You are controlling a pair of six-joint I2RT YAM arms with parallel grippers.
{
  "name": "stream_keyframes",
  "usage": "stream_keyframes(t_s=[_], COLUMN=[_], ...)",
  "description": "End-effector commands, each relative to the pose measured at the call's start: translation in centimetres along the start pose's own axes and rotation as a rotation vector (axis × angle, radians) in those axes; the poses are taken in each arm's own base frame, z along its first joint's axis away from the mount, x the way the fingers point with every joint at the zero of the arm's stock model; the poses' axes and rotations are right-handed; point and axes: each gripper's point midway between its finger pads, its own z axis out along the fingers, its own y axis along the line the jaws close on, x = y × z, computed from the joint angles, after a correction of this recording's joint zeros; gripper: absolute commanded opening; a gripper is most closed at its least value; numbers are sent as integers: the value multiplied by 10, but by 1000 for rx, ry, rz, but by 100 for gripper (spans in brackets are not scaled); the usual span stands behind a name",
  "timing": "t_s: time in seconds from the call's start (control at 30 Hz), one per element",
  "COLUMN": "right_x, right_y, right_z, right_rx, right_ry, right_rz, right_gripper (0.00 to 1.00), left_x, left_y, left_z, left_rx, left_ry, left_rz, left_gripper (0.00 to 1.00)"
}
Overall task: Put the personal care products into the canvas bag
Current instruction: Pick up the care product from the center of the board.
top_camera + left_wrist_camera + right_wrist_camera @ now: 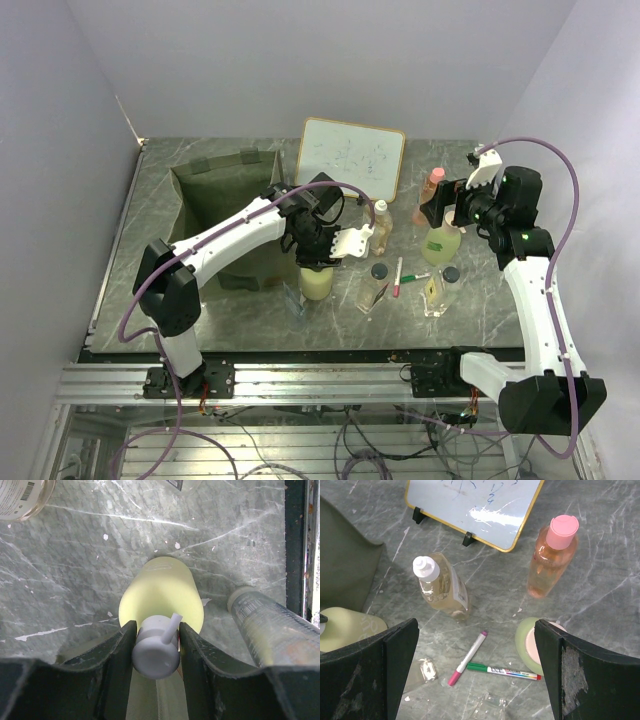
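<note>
Left pincer point(156, 652): part open around the white cap of the yellow-green bottle point(161, 597), one finger on each side of the cap. The bottle is upright, just beside the near right corner of the canvas bag point(215, 200) and outside it. We cannot tell whether its base has left the tabletop point(65, 580).

Right pincer point(476, 640): released, jaws spread wide, grasping nothing. It hovers above the green bottle with peach pump point(530, 645) and the marker pens point(467, 659).

Standing on the tabletop, all apart from the bag:
- amber bottle point(442, 590), white cap, in front of the whiteboard point(475, 505)
- orange bottle point(551, 562), pink cap, to the right of the amber one
- green bottle with peach pump, near the orange one
- left clear dark-capped bottle point(377, 285) and right clear dark-capped bottle point(441, 287), nearer the arm bases, one on each side of the pens
- clear tube, beside the yellow-green bottle

Bag: upright at the far left, mouth open. The left arm crosses over part of it. In the part of the interior that shows, we see no bottle.

Our tally: none of the seven products is in the bag. One is about to be grasped, and six wait. We judge the first delivery to be a short carry up and left over the bag's rim. The right arm looks placed to take the green bottle afterwards, though that is only our guess.
</note>
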Motion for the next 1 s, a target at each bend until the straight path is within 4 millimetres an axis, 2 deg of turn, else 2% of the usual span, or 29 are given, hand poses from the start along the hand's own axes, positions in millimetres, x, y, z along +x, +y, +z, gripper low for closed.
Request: stream_keyframes(t_s=[0.0, 0.4, 0.6, 0.87, 0.97], right_x=[-6, -7, -7, -8, -9], right_y=[-1, -1, -2, -2, -2], right_z=[-4, -2, -3, -4, -5], right_rx=[4, 1, 5, 8, 10], right_ry=[-14, -15, -17, -21, -21], right_rz=[-6, -5, -7, -11, -17], right_gripper=[100, 100, 100, 100, 100], left_x=[-4, -1, -3, -20, -25], left_y=[-1, -4, -4, 0, 6], left_z=[0, 1, -1, -14, -21], left_rx=[14, 16, 19, 3, -27], left_ry=[-20, -13, -22, -71, -76], left_rz=[-2, -10, 8, 23, 27], left_gripper=[51, 53, 42, 8, 7])
